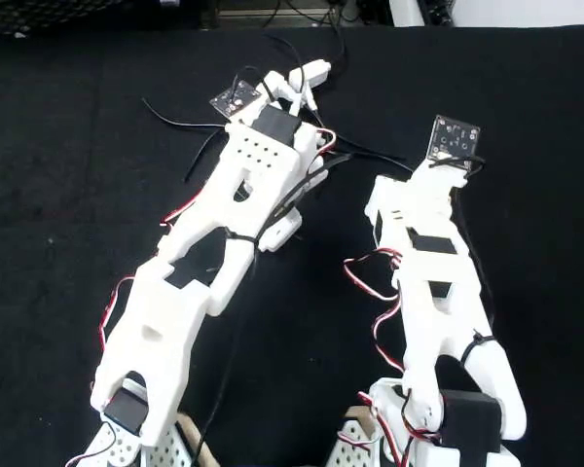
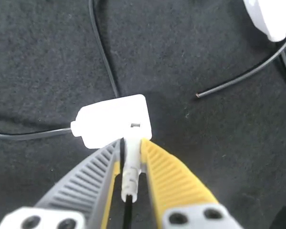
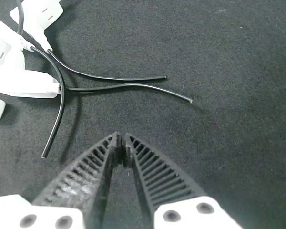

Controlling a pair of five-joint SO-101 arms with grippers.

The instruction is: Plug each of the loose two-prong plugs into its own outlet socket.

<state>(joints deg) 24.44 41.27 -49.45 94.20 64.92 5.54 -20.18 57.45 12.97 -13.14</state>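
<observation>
**Plug at the socket, seating not assured**
Your left pincer (image 2: 131,144) is clamped on the plug (image 2: 129,177), which touches the socket (image 2: 112,121). Push off-axis and the loose socket may skid, or the prongs may miss. Your right pincer (image 3: 120,141), closed on nothing, sits well apart from the socket. The surface (image 2: 214,152) is black cloth, with cables (image 1: 307,15) beyond.

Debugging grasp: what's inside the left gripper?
A white plug, black cord trailing, pinched in the left gripper, its front against a white socket block. Prongs are covered; insertion can't be seen.
</observation>
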